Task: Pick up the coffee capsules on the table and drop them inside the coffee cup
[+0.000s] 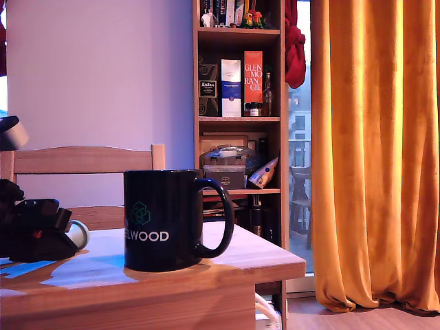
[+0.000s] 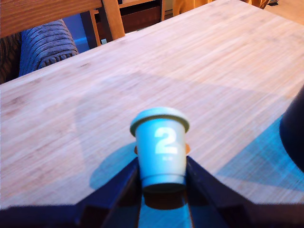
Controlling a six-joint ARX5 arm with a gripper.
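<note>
Gripping a pale capsule [image 2: 160,149] between its two fingers, the hand [image 2: 162,183] sits low over the wooden surface [image 2: 199,71].

Marked "2", the capsule's flared rim points away from the hand, its long axis along the fingers. The black ELWOOD mug [image 1: 168,218] stands nearby, toward the exterior view's right; a chair [image 1: 82,159], a bookshelf [image 1: 237,103] and an orange curtain [image 1: 375,151] lie behind.

Black coffee cup [image 1: 168,220] upright on table [image 1: 227,271], handle toward exterior view's right, white lettering and teal hexagon logo facing camera. Gripper [image 1: 69,234] low over table, at exterior view's left of cup, apart from it; pale capsule [image 1: 78,234] at its tip. Wooden chair [image 1: 82,161] behind cup
</note>
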